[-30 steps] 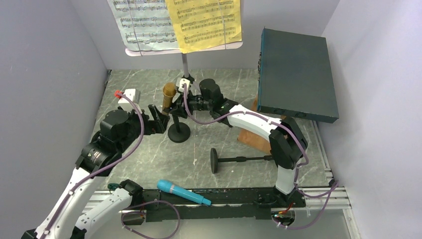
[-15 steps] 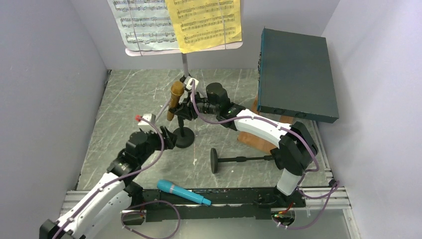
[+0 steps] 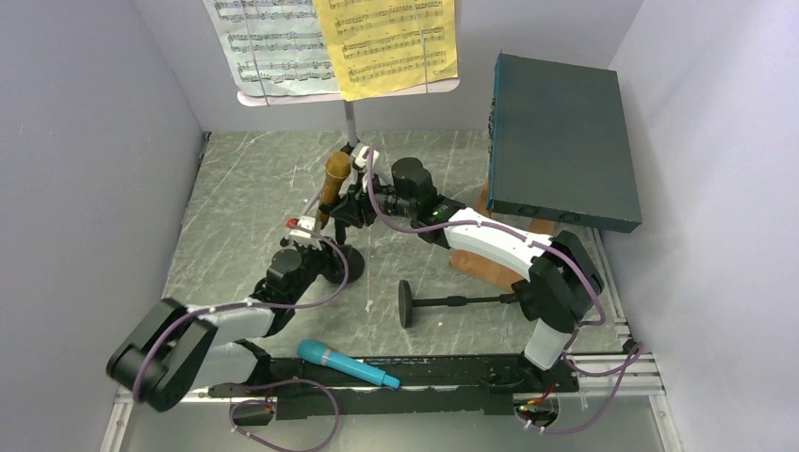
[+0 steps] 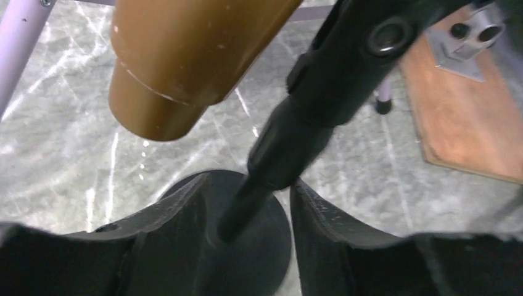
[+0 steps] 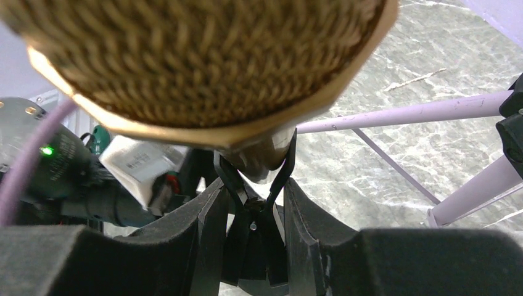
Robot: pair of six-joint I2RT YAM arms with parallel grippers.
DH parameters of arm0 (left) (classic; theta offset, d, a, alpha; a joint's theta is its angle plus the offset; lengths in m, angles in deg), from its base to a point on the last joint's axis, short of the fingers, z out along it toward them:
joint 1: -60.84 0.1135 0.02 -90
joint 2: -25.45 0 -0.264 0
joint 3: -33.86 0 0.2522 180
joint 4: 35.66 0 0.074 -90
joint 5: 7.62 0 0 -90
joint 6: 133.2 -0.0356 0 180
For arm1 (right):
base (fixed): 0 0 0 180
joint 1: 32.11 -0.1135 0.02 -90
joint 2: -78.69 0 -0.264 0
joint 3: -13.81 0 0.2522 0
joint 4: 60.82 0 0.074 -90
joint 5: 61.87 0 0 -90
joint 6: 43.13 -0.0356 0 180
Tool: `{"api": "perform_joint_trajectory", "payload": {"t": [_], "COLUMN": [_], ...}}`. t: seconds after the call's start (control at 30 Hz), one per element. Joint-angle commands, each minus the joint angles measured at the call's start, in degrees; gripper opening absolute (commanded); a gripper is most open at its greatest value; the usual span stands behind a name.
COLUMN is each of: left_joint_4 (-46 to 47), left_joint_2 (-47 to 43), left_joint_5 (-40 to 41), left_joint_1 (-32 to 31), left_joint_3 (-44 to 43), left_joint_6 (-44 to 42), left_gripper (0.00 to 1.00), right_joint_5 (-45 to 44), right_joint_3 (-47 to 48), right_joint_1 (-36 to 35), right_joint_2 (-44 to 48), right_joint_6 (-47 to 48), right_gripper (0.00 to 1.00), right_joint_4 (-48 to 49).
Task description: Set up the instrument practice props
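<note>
Music desk (image 3: 273,98), carrying the white and yellow sheet-music pages (image 3: 386,42), stands at the top centre. The upright mic holder (image 4: 290,142) sits mid-frame. My left fingers (image 3: 325,257) straddle its stem just above the round base, released, with a gap on each side. My right fingers (image 3: 350,209) are clenched on its clip, directly under the gold microphone (image 3: 334,179). The tipped mic holder (image 3: 452,301) lies centre right, and the blue microphone (image 3: 344,363) lies bottom centre.
</note>
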State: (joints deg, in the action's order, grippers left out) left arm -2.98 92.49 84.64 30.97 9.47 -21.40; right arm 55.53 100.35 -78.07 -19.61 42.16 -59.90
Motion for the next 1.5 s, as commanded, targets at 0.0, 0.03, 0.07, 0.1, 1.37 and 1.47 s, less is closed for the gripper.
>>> {"api": "perform_joint_trajectory", "payload": {"t": [0.0, 0.03, 0.07, 0.1, 1.37, 1.47], "left_joint_4": [17.3, 18.9, 21.5, 24.3, -69.4, -74.3], "left_joint_2": [7.5, 9.2, 10.9, 13.0, -43.0, -40.0], "left_joint_5": [5.9, 7.6, 8.5, 9.0, 0.8, 1.4], "left_joint_1": [-0.7, -0.8, -0.8, -0.9, -1.2, -1.2], "left_joint_3": [-0.3, 0.4, 1.3, 2.1, -22.1, -27.8], "left_joint_6": [-2.3, -2.1, -2.3, -2.8, 21.5, 23.1], "left_gripper": [0.47, 0.44, 0.42, 0.4, 0.99, 1.0], "right_joint_5": [1.3, 0.8, 0.6, 0.3, -20.3, -23.4], "right_joint_3": [2.3, 2.6, 3.0, 3.4, 14.5, 15.5], "right_joint_1": [-0.5, -0.5, -0.5, -0.5, -3.3, -4.3], "right_joint_2": [5.0, 5.5, 6.0, 6.6, 2.0, 4.5], "right_joint_6": [-3.2, -3.1, -2.8, -2.3, 14.4, 13.3], "right_gripper": [0.14, 0.14, 0.14, 0.13, 0.78, 0.92], "right_joint_4": [6.0, 5.8, 5.5, 5.2, -14.0, -19.0]}}
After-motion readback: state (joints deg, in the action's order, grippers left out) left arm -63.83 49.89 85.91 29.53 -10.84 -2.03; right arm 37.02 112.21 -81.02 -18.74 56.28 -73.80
